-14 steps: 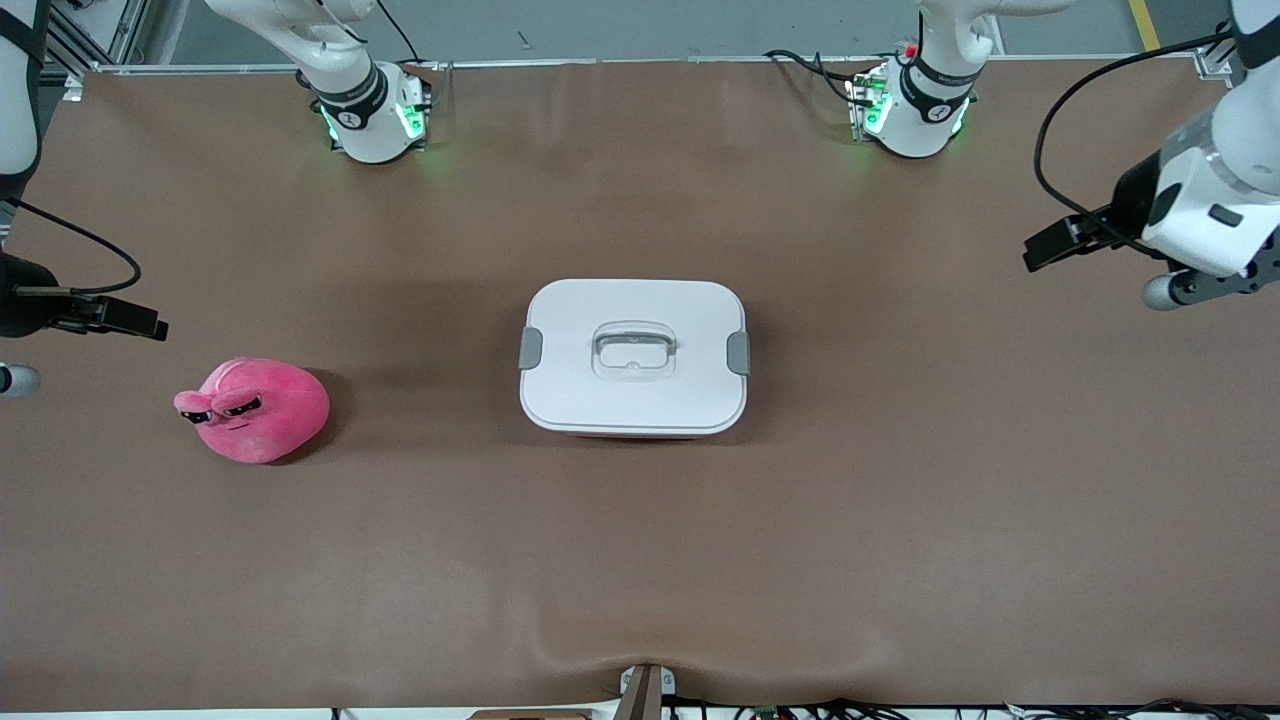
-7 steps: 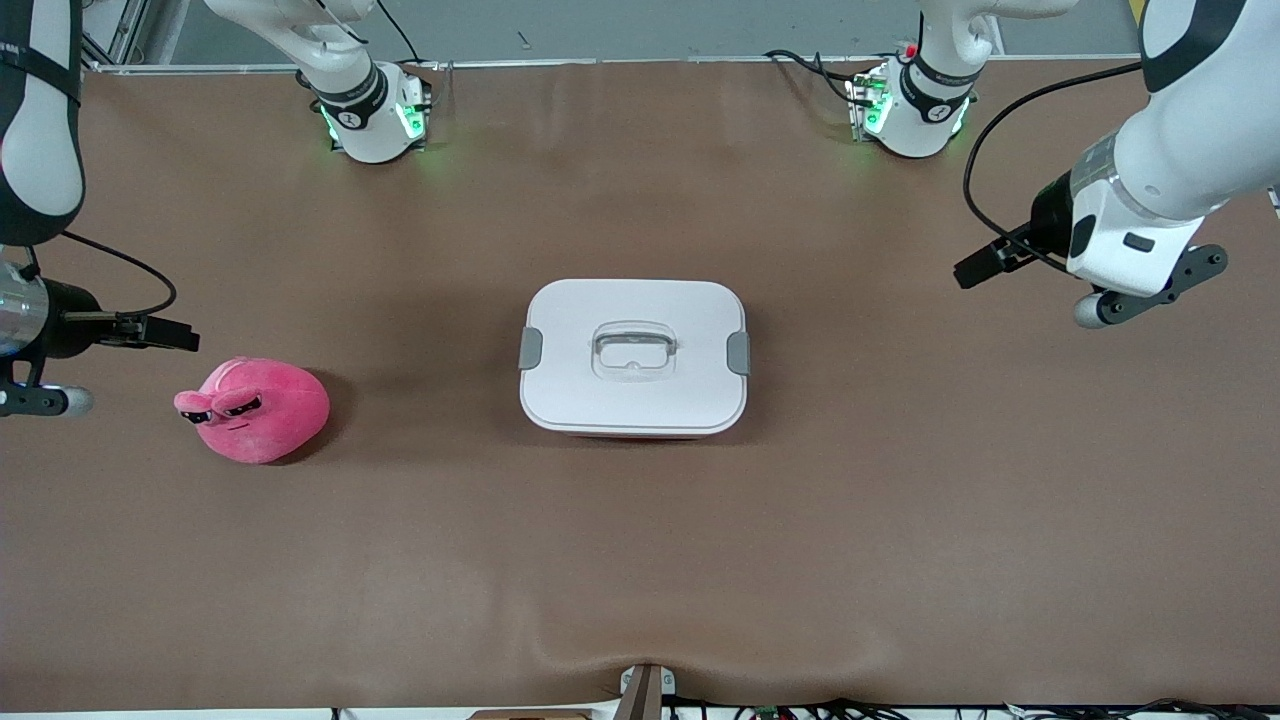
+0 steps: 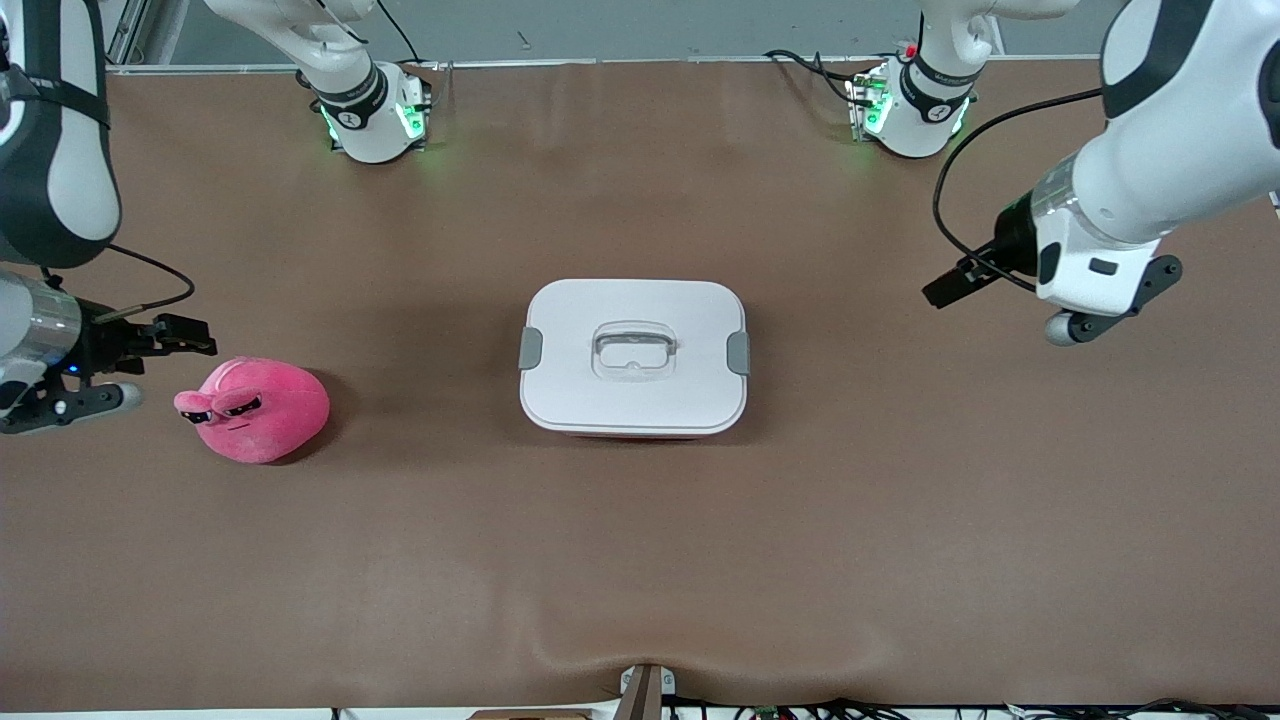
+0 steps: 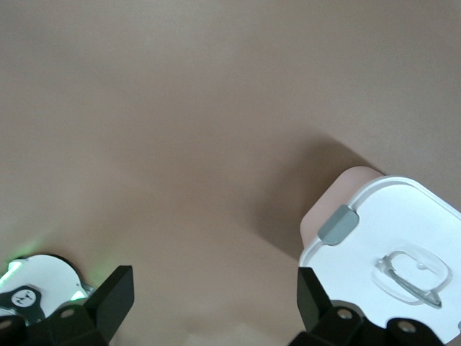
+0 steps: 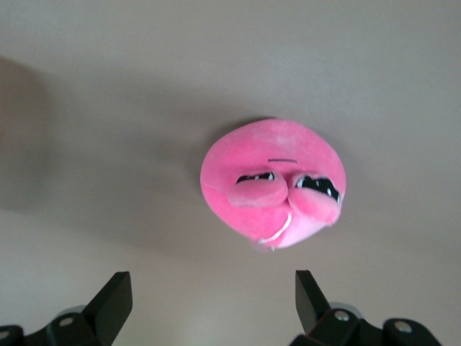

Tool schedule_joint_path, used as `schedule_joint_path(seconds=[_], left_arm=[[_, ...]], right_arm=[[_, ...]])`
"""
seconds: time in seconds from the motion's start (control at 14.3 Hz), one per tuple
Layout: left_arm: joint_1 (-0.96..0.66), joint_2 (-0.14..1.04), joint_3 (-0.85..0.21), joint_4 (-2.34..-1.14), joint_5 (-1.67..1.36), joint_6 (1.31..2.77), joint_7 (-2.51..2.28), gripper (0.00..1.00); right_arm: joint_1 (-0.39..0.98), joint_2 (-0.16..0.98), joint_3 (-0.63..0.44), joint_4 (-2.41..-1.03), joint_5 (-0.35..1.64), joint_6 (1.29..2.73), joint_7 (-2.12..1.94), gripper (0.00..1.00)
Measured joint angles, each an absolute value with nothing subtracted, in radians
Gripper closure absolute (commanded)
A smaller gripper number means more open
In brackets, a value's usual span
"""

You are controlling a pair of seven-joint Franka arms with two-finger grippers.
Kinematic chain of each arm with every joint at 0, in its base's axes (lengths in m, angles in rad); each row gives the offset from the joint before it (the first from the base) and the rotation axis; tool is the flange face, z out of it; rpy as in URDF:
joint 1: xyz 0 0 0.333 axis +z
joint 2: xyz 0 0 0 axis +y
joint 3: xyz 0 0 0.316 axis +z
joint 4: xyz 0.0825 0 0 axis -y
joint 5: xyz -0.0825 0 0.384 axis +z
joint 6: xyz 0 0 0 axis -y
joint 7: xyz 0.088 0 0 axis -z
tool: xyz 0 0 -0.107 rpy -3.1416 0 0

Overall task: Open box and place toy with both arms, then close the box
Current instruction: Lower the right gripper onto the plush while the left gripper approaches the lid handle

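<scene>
The box (image 3: 632, 355) stands at the table's middle with its white lid on, a clear handle (image 3: 634, 349) in its centre and a grey clip (image 3: 738, 352) at each short end. The pink plush toy (image 3: 255, 408) lies on the table toward the right arm's end. My right gripper (image 3: 60, 375) hovers over the table beside the toy, open and empty; the right wrist view has the toy (image 5: 274, 184) just ahead of the gripper (image 5: 212, 303). My left gripper (image 3: 1090, 290) hangs open and empty over bare table toward the left arm's end. In its wrist view the box (image 4: 389, 259) lies beside one fingertip (image 4: 311, 295).
Both arm bases (image 3: 372, 115) (image 3: 912, 110) glow green along the table's edge farthest from the front camera. The brown table cover (image 3: 640, 560) has a slight wrinkle near the front camera's edge. The left wrist view also catches the left arm's base (image 4: 29, 295).
Both arms have swung in from the table's ends. The right gripper has come closer to the toy and the left gripper closer to the box. Box and toy have not moved.
</scene>
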State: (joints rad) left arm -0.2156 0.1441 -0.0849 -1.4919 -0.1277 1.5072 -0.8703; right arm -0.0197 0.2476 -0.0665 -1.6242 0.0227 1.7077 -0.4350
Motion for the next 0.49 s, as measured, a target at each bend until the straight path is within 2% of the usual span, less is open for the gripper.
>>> schedule_joint_path(seconds=[0.49], left_arm=[[-0.338, 0.175, -0.088, -1.491, -0.128, 1.571, -1.126, 0.00]], right_arm=[[-0.030, 0.233, -0.074, -1.758, 0.022, 1.947, -0.946, 0.00]])
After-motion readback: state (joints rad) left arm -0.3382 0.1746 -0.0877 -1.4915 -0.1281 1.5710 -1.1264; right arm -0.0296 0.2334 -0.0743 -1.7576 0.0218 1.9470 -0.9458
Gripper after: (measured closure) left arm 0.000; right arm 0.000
